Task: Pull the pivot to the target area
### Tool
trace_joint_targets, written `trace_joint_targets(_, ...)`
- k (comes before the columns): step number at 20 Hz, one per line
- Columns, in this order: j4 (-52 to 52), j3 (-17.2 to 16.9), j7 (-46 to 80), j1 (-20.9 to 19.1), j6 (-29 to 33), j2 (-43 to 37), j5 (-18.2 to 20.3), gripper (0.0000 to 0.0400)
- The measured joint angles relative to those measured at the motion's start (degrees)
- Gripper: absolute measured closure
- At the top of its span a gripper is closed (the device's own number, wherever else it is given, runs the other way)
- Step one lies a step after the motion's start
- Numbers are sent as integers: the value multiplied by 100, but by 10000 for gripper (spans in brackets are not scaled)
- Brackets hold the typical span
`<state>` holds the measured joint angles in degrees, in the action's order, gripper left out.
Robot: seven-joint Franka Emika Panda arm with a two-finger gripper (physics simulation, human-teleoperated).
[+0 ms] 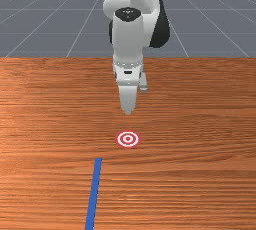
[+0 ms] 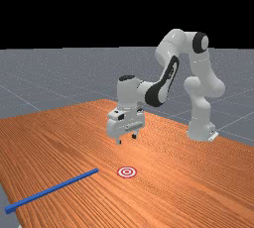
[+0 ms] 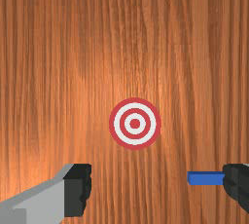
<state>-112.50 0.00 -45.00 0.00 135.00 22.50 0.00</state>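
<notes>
Orange-brown wood makes up the table, with a grey, line-marked floor beyond it. The task has barely begun, as far as you can judge: the long, straight blue bar, presumably the pivot, lies on the wood with its nearer end beside the round red-and-white target, off it and apart. In the front view the bar sits left of the target and on the side away from the arm's base.

Your fingers stand wide apart and hold nothing. They hang above the table, on the base side of the target. You still have to reach the bar, get hold of it or press on it, draw it toward the base, and bring it across to the front view's right.

Mind the table's edge: in the far view the bar's other end reaches that edge and seems to poke slightly past it, so dragging from the end by the target looks safer for you. You have open wood around the target and back toward the base, though the bar's length could make it swing if you pull off-line.
</notes>
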Motion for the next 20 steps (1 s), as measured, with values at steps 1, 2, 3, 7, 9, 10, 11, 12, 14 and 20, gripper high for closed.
trace_joint_targets(1,858,0,0,3,-1603,7,3,156)
trace_joint_targets(2,2376,0,1,4,-3311,3,4,252)
trace_joint_targets(3,2623,-1,1,-1,-3289,-329,4,310)
trace_joint_targets(7,2886,-1,1,0,-3520,-338,4,135)
trace_joint_targets(9,3281,3,1,0,-3828,-117,17,50)
trace_joint_targets(10,3468,4,2,1,-3913,1,17,30)
trace_joint_targets(11,3243,34,-275,-24,-3539,-94,-5,18)
trace_joint_targets(12,3445,38,-295,-25,-3607,39,-8,11)
trace_joint_targets(14,3890,-72,101,111,-3770,332,-311,4)
trace_joint_targets(20,4396,-13,0,44,-4163,739,-87,0)
